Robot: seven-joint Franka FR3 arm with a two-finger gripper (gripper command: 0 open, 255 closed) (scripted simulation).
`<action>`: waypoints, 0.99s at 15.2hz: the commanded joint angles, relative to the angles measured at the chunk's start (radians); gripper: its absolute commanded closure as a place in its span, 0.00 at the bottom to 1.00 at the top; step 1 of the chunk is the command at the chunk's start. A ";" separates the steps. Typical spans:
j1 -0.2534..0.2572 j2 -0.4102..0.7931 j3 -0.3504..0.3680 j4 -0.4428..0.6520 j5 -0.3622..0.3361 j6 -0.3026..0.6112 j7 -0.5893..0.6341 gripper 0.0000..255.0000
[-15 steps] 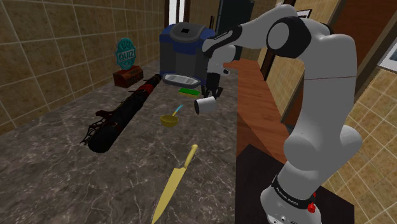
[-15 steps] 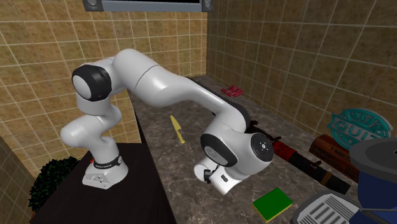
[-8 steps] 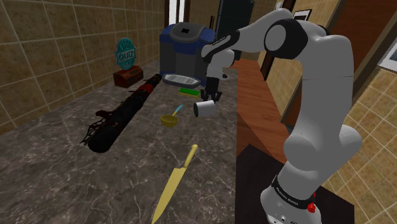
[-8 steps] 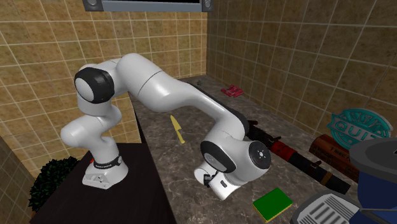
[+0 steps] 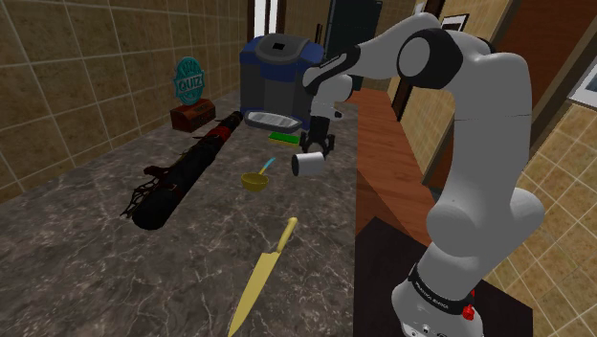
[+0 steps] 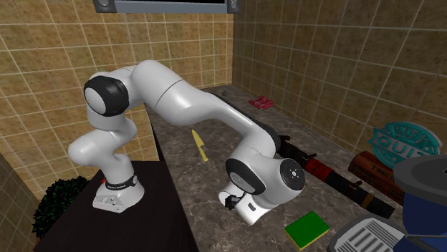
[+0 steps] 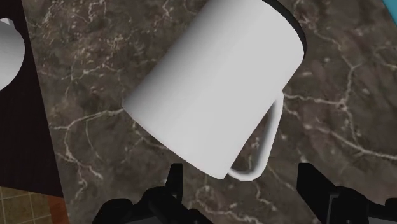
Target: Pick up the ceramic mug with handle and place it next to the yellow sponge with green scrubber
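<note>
- A dark marbled counter (image 5: 143, 258) is seen below tan tiled walls (image 5: 67, 67).
- The white mug (image 7: 210, 89) is found tipped on its side near the green-topped sponge (image 5: 283, 137), on the sponge's stand-ward side. Whether it rests fully on the counter or hangs just above it cannot be told.
- The handle (image 7: 272, 133) is turned toward the gripper (image 7: 242, 170) and lies in the gap between the fingers (image 7: 175, 181).
- The gripper is held just over the mug with its fingers spread wide and touching nothing, so the mug is not gripped.
- The step in hand is judged to be the release and retreat that end the placing beside the sponge.
- For this to be done well, the fingers should be kept fully apart and the hand drawn back straight along its own axis. That way the handle is not hooked and the mug is not nudged.
- A mug lying on its side is judged free to roll, so any sideways brush should be avoided, above all one that drives it away from the sponge.
- If an upright mug is wanted, a fresh grasp across the body rather than on the handle is judged safer.
- A dark, blue-topped machine (image 5: 273, 72) stands just behind the sponge.
- A small yellow bowl (image 5: 254, 180) sits near the sponge, and a yellow knife (image 5: 265, 273) lies well apart from it.
</note>
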 commanded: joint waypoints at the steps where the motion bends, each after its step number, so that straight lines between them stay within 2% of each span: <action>1: 0.000 0.000 0.000 0.000 0.000 0.000 0.000 0.00; 3: 0.000 0.000 0.000 0.000 0.000 0.000 0.000 0.00; 7: -0.015 0.015 -0.006 0.144 -0.010 -0.129 0.010 0.00; 15: -0.015 0.015 -0.006 0.144 -0.010 -0.129 0.010 0.00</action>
